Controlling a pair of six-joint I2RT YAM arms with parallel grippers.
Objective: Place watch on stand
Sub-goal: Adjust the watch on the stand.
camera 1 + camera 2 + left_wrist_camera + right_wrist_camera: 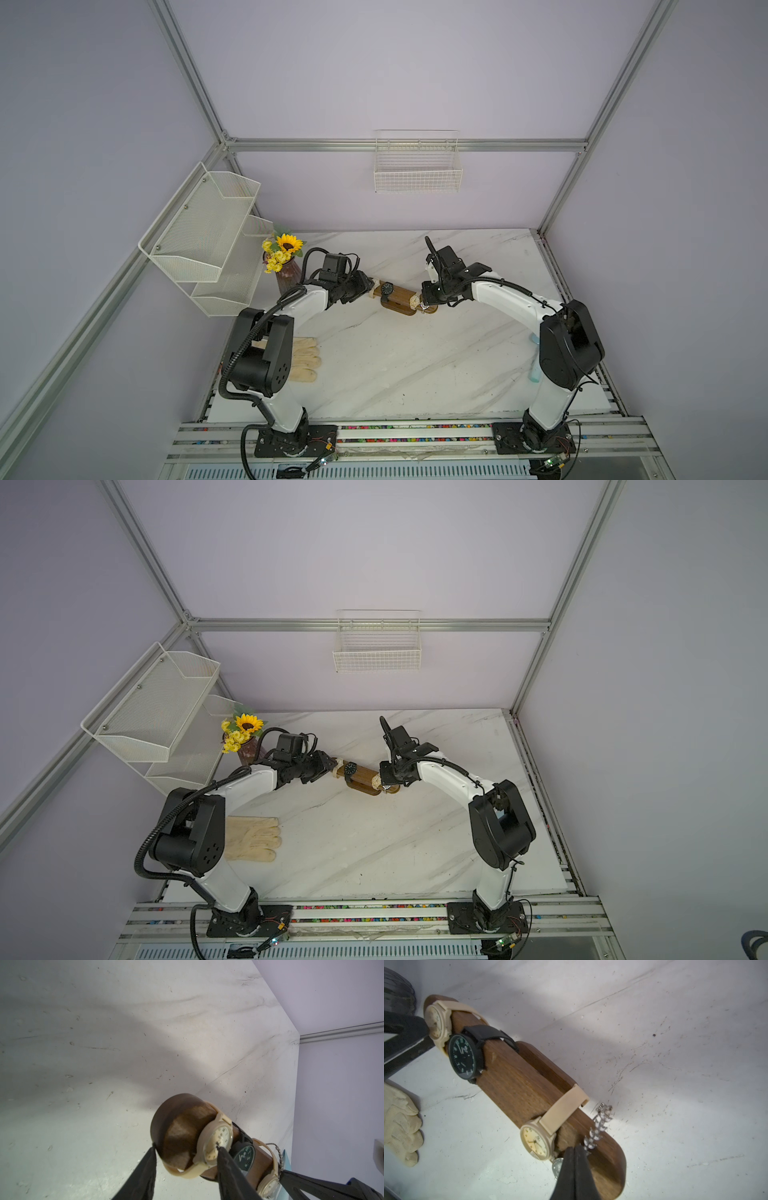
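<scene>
Stand [401, 298] sits mid-tabletop [415, 365]. Right jaws pinch shut on the silver chain watch [595, 1133] draped over its right end. Left jaws, half-spread, clamp the cream watch [220, 1134] ringing its left end.

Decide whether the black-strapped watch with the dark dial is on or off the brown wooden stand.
On: the black-strapped watch sits with its strap looped over the brown wooden stand.

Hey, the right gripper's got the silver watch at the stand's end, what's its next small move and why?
Probably open the right gripper and let go. Its shut jaws pinch the silver watch, whose chain already drapes over the stand beside a beige watch, while the left gripper seems to brace the other end.
</scene>
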